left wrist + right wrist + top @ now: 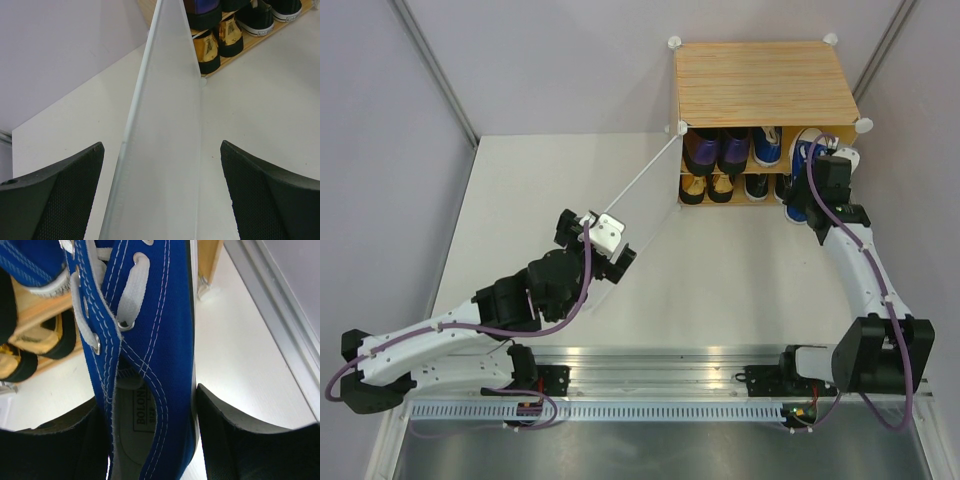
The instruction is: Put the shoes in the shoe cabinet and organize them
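Blue sneaker point(160, 365) is clamped between the right gripper point(150, 432) jaws at the shoe cabinet's point(763, 85) right front, while the left gripper point(162, 195) jaws stand apart, straddling the open white door point(165, 125).

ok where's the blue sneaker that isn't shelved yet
Far right in the top view, at the right front corner of the shoe cabinet: the blue sneaker is held in the right pincer, just outside the shelves.

Wood-grain shoe cabinet point(760, 85) on white table point(720, 285)
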`<action>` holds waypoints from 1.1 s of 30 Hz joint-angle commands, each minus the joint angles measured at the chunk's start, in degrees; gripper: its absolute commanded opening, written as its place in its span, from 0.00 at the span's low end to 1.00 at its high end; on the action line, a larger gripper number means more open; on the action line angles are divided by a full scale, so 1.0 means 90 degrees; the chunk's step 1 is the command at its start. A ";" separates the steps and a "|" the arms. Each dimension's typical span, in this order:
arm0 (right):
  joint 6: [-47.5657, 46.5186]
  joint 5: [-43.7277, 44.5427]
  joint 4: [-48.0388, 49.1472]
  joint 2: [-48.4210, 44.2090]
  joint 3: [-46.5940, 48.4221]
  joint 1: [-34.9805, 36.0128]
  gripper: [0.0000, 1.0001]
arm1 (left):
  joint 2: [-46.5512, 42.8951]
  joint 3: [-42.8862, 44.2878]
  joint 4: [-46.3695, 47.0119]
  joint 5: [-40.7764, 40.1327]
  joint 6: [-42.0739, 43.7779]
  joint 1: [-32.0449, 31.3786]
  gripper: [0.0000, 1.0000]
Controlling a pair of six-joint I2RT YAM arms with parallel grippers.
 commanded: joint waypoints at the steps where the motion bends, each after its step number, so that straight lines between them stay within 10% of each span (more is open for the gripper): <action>1: -0.0309 -0.0181 0.0878 0.0334 0.0817 -0.0159 0.01 | -0.0094 0.0249 0.0076 0.0056 -0.0140 0.0024 0.99; 33: -0.1072 -0.0445 0.2752 0.2863 0.2420 -0.0501 0.01 | 0.0355 0.0151 0.0164 -0.0032 -0.0081 0.0024 1.00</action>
